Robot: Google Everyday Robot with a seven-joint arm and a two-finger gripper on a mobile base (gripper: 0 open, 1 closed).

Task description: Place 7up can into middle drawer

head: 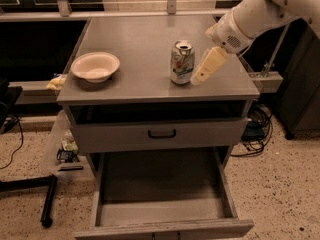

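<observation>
Small silvery-white 7up can (182,62) with green print stands upright on the grey metal table (135,39), right beside the cream gripper (202,71). Its grip is fully open. Wide grey metal middle drawer (160,184) sits pulled out below, over a speckled floor (285,184).

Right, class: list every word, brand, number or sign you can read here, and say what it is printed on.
Soda can: green and red print, too blurred to read.
Gripper, just right of the soda can: no text visible.
Bowl, cabinet: no text visible.
</observation>
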